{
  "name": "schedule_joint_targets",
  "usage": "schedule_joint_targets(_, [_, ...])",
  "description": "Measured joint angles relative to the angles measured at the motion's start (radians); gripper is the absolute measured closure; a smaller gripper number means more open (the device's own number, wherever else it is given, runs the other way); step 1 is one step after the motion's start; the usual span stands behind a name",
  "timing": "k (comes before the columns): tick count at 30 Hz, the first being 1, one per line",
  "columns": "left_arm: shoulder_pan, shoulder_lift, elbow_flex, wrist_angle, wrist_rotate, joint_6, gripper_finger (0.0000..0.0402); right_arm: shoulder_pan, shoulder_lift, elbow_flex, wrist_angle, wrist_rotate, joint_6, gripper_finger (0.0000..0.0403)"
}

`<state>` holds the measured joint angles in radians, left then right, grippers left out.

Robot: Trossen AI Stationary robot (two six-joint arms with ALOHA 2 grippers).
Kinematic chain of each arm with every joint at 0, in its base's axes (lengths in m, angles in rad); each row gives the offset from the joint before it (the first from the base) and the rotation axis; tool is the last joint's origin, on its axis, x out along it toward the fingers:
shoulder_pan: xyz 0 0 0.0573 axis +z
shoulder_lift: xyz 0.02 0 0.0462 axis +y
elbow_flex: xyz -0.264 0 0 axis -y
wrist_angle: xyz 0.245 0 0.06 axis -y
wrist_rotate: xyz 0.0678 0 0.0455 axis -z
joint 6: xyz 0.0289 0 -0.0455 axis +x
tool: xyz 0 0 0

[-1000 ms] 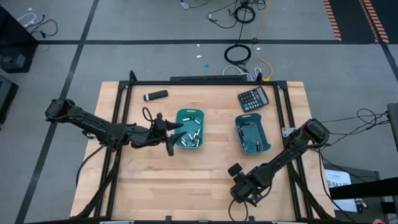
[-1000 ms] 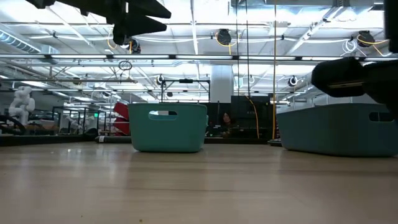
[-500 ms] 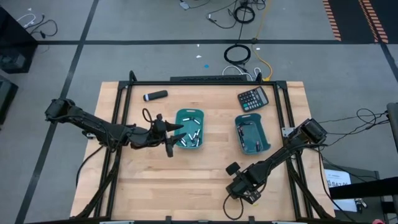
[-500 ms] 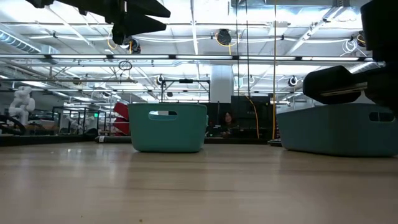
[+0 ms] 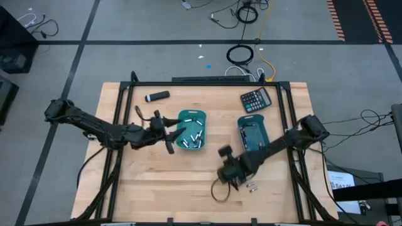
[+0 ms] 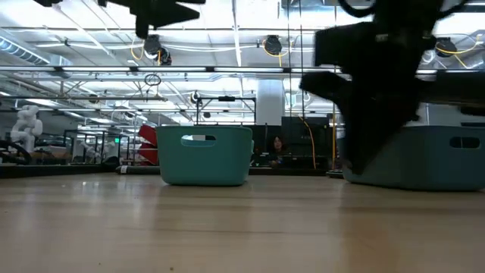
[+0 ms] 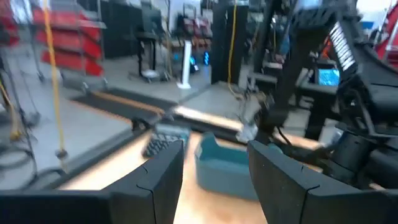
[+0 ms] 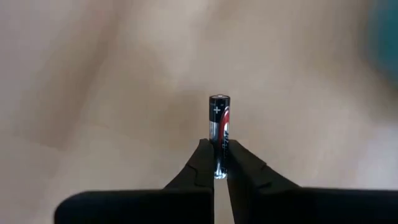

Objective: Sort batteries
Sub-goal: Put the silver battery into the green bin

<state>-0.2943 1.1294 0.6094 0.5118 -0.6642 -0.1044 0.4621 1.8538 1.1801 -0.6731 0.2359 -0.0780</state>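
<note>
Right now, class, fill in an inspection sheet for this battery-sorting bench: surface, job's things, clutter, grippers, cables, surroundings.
Surface: wooden table, framed by dark rails.
Job's things: batteries in left bin and right bin; two loose cells near the front edge.
Clutter: calculator; black cylinder.
Grippers: left gripper open beside the left bin; right gripper shut on battery.
Cables: coils on floor.
Surroundings: workshop hall; red shelving.

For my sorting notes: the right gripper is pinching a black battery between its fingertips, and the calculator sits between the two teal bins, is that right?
The calculator isn't between the bins; the high view shows it at the table's far edge beyond the right-hand bin. The right gripper does pinch a black battery.
</note>
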Motion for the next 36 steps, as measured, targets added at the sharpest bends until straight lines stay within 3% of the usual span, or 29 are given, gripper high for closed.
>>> schedule_joint_targets(1, [0.000, -0.017, 0.000, 0.005, -0.010, 0.026, 0.0215, -0.020, -0.016, 0.000, -0.009, 0.037, -0.005, 0.0400])
schedule_joint_targets(5, [0.000, -0.091, 0.001, -0.007, -0.044, 0.084, 0.0215, -0.104, -0.068, 0.001, -0.006, 0.023, -0.018, 0.0400])
schedule_joint_targets(9, [-0.001, -0.131, 0.001, -0.080, -0.044, 0.086, 0.0215, -0.197, -0.131, 0.001, 0.033, 0.150, -0.073, 0.0400])
schedule_joint_targets(15, [0.002, -0.137, 0.001, -0.200, -0.103, 0.094, 0.0215, -0.366, -0.174, 0.002, 0.302, 0.162, -0.195, 0.0391])
schedule_joint_targets(20, [0.012, -0.137, 0.001, -0.267, -0.165, 0.091, 0.0215, -0.484, -0.144, 0.003, 0.607, -0.037, -0.287, 0.0386])
schedule_joint_targets(26, [0.014, -0.137, 0.001, -0.341, -0.180, 0.077, 0.0215, -0.584, -0.060, 0.003, 0.834, -0.282, -0.309, 0.0385])
schedule_joint_targets(30, [0.015, -0.137, 0.000, -0.350, -0.183, 0.069, 0.0215, -0.596, 0.000, 0.004, 0.871, -0.403, -0.300, 0.0384])
schedule_joint_targets(36, [0.015, -0.137, 0.000, -0.359, -0.186, 0.084, 0.0215, -0.585, 0.027, 0.004, 0.797, -0.421, -0.232, 0.0347])
